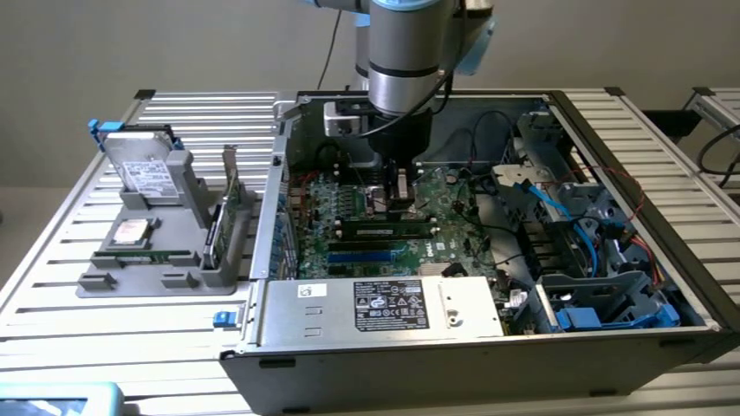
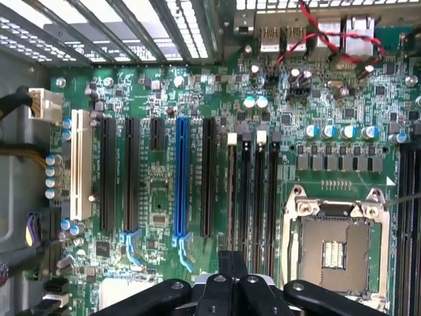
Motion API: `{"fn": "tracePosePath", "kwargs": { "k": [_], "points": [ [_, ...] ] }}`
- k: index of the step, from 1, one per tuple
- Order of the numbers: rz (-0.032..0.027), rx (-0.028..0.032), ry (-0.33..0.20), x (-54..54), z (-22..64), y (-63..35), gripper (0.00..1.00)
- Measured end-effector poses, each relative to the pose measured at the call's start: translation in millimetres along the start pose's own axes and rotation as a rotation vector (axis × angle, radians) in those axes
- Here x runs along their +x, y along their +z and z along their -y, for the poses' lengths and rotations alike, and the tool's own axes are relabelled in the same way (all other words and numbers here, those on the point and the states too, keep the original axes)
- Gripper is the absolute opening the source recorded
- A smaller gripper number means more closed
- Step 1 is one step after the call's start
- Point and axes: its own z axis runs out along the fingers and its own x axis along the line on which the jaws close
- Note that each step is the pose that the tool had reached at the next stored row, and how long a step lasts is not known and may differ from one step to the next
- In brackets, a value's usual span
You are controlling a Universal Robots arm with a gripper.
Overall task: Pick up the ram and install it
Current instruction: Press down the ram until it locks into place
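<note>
Gripper (image 1: 399, 192) hangs on the grey arm inside the open black metal computer case (image 1: 463, 374), low over the green motherboard (image 1: 453, 198). Its dark fingers are closed together and, as far as either view shows, nothing is between them. In the wrist view the gripper (image 2: 231, 263) sits above the row of black memory slots (image 2: 253, 197) beside the silver processor socket (image 2: 332, 247).

A slim green strip with dark chips, the seated ram (image 1: 387, 231), already lies along a slot inside the case, just on the camera's side of the gripper and apart from it. Another slim green circuit-board strip lies low in the grey plastic holder (image 1: 162, 282) outside the case, on the ribbed aluminium bench (image 1: 116, 347) towards the exterior view's left. The tall green expansion card (image 1: 231, 204) and the silver boxy hard drive (image 1: 145, 169) share that holder.

So the pick is already made, the ram is set in its slot and the shut gripper is close by it to press it in. To do it well:

- Clear the case's side wall and the cables inside before any sideways travel.
- Keep the fingers shut above the strip, not beside it.
- Press the strip on its top edge, not its flat faces.
- Stay off the neighbouring slots.
- Press straight down into the slot so the strip does not twist or bind.
</note>
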Motion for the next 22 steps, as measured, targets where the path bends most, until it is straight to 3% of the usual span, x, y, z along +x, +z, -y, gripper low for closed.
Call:
{"fn": "tracePosePath", "kwargs": {
  "k": [6,11,22],
  "points": [
    [0.0007,0.0019,0.000,-0.2,-11.9,2.5,0.11],
    [0.0036,0.0029,0.000,-1.4,-13.9,4.6,0.11],
    [0.0038,0.0101,0.001,-1.8,-15.3,7.7,0.11]
  ]
}}
